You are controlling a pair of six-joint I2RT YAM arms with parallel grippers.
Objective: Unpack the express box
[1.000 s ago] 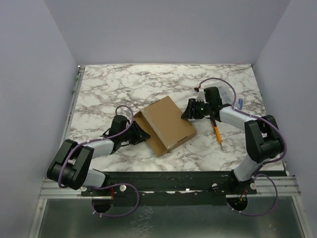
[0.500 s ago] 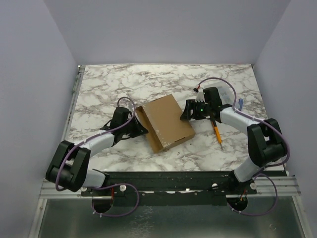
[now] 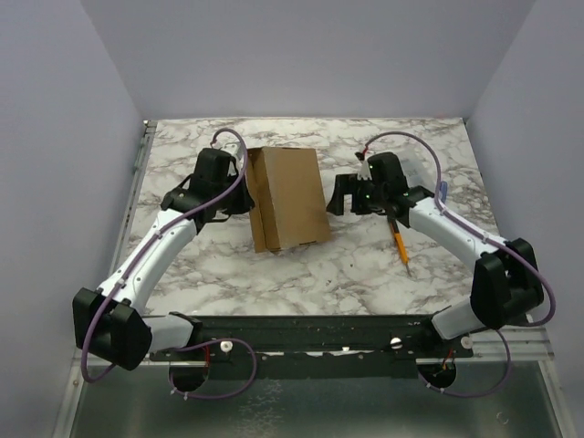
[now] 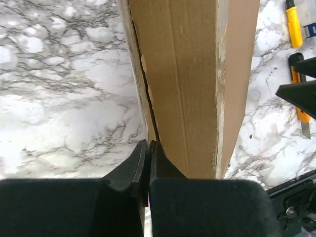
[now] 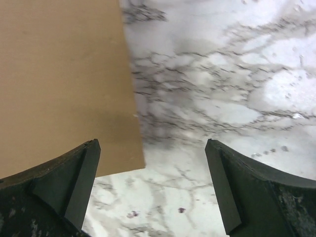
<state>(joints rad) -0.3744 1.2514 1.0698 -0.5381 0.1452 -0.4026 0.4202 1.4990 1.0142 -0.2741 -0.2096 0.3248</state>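
from above, a white marble table with grey veins (image 3: 182, 155) carries a slim orange cutter (image 3: 400, 245) that lies right of centre, partly under the right arm and apart from the cardboard. the flat, rectangular, plain brown express box (image 3: 292, 196) sits mid-table between the two arms, its long sides running away from the bases. the left gripper (image 3: 245, 192) is against its left side, and the right gripper (image 3: 339, 196) hangs just beside its right edge. in the left wrist view the left gripper (image 4: 149, 148) has its fingers pressed together, pinching a thin cardboard flap at the near end of the express box (image 4: 187, 74). a dark crack runs along the seam between that flap and the side wall, and the upper edge looks scuffed pale. beyond the box lie the orange cutter (image 4: 304, 117), crossed by a black finger of the other arm, and a yellow-handled tool (image 4: 293, 24). in the right wrist view the right gripper (image 5: 152, 148) stands wide apart, holding nothing, above the marble table (image 5: 222, 74). the smooth, unmarked lid of the express box (image 5: 64, 84) fills the upper left, its corner reaching between the fingers.
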